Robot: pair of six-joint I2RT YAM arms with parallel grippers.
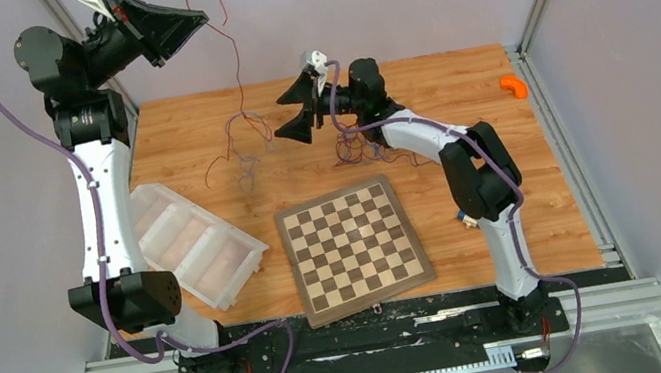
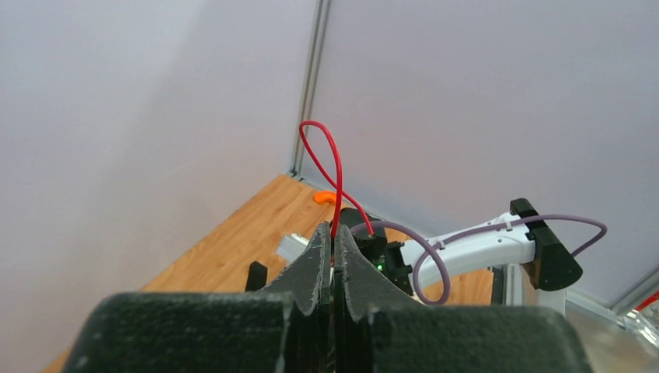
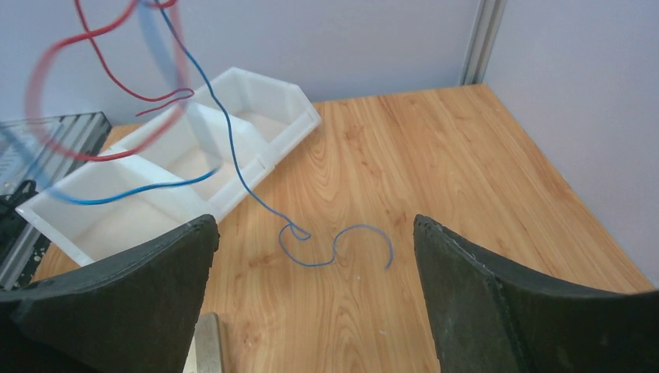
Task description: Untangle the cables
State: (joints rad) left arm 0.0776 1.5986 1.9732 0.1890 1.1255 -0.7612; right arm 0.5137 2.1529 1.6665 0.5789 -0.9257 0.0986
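Red cable (image 2: 327, 148): left gripper (image 2: 332, 237) is pinching it between pressed-together jaws, holding it high so the knotted cables (image 1: 244, 145) are hanging loose.
Right gripper (image 3: 315, 227): jaws are standing spread wide, gripping nothing, hovering beside them.
Blue cable (image 3: 233, 159): is trailing down onto the table (image 3: 466, 171).
Count: 2 grippers; perhaps 3 cables, too thin for certainty.

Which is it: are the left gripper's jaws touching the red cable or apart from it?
Touching. The left wrist view shows the red cable pinched between the shut jaws of the left gripper.
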